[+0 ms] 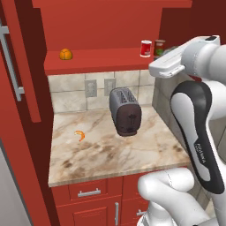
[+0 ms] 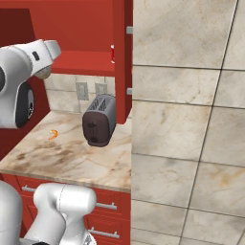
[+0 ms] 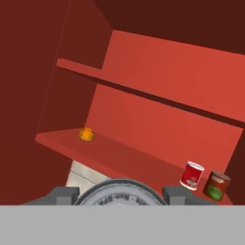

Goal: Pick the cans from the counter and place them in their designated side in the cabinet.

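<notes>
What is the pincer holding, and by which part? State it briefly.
The pincer is shut on the silver-grey can, its fingertips clamped against opposite sides near the can's top rim. The can's lower body is out of sight.

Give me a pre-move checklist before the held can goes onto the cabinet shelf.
1. Grip: gripper shut on the silver can, its top between the fingertips: ok.
2. Cabinet open, lower shelf facing the hand: ok.
3. Red can already on the shelf, upright beside the dark can: ok.
4. Free shelf space between the orange fruit and the red can: ok.
5. Can bottom above shelf edge: cannot tell.
</notes>
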Robot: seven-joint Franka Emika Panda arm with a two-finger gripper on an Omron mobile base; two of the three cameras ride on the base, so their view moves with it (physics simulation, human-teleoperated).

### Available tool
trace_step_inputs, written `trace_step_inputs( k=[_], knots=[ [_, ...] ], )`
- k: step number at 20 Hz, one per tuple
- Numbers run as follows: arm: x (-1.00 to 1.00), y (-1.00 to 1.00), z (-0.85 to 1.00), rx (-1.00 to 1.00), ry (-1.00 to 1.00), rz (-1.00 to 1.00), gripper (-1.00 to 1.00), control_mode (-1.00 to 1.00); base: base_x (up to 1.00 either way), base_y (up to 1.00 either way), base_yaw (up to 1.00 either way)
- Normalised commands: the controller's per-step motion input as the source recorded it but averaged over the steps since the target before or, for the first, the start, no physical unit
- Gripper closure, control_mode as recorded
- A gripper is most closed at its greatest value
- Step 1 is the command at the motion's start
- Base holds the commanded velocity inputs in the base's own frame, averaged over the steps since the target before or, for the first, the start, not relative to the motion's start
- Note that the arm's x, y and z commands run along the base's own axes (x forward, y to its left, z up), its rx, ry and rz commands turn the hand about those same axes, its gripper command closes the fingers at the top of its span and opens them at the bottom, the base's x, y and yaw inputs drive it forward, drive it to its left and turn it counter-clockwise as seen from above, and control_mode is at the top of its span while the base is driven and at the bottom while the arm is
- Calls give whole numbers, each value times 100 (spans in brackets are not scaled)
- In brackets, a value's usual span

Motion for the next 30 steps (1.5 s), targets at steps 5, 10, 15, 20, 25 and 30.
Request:
trace_step_inputs(
  k=[5, 10, 15, 20, 25, 30],
  knots=[
    [0, -5, 1, -1, 0, 0, 100, -100, 0, 0, 0],
    [0, -5, 3, -2, 0, 0, 100, -100, 0, 0, 0],
    [8, -1, 0, -2, 2, 0, 100, -100, 0, 0, 0],
    [14, 0, 0, -3, 1, 0, 100, -100, 0, 0, 0],
    [16, -3, 0, -3, 0, 0, 100, -100, 0, 0, 0],
    [20, -3, -2, -2, 0, 0, 100, -100, 0, 0, 0]
  ],
)
